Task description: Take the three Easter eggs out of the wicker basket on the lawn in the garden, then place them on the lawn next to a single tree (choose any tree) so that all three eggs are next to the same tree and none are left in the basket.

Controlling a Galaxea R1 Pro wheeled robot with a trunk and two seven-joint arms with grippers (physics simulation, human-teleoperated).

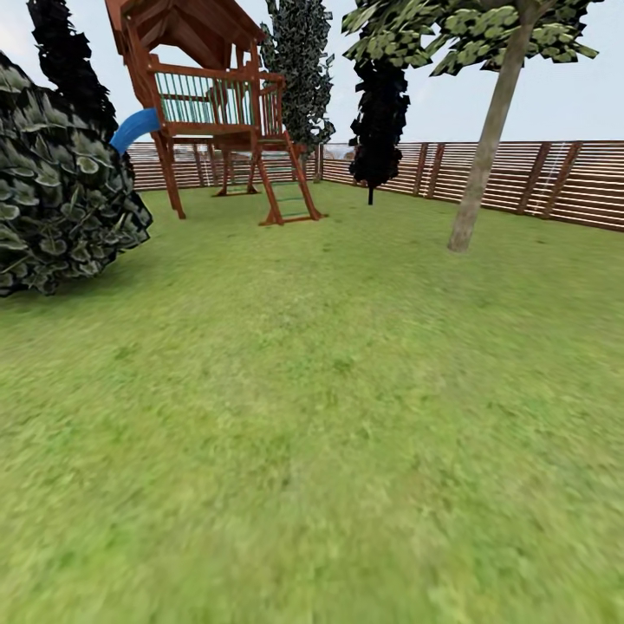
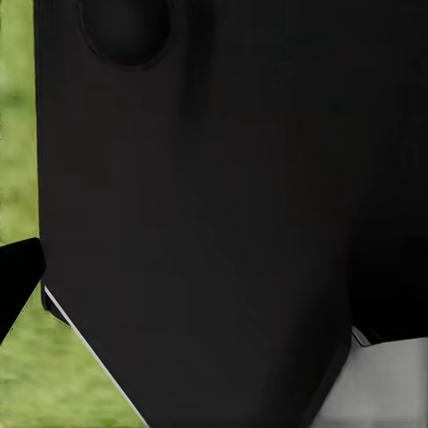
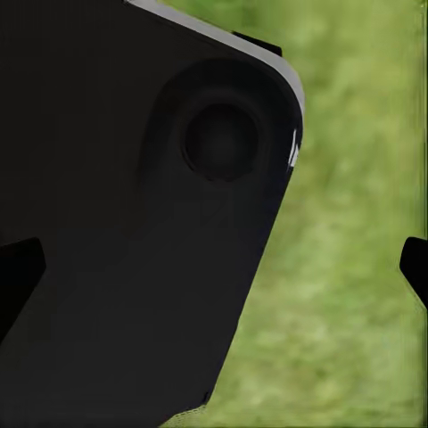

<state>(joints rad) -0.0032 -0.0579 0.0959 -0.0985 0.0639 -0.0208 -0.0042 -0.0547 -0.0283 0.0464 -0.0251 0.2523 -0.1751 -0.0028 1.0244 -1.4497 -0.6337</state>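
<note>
Looking across lawn (image 1: pixel 329 416) from head view; I am judging task barely begun or robot in transit, eggs and wicker basket not sighted, so no progress confirmable. Pale-trunked tree (image 1: pixel 485 147) standing far right before slat fence (image 1: pixel 537 178), candidate drop spot. Playset (image 1: pixel 217 104) with blue slide (image 1: pixel 134 128) far left-centre, dark bush (image 1: pixel 61 191) at left. Wrist views giving me grass past black robot body (image 2: pixel 214 205); right wrist showing dark fingertips (image 3: pixel 415 267) at frame edges, apparently spread, nothing between. Left jaws: cannot tell.
</note>
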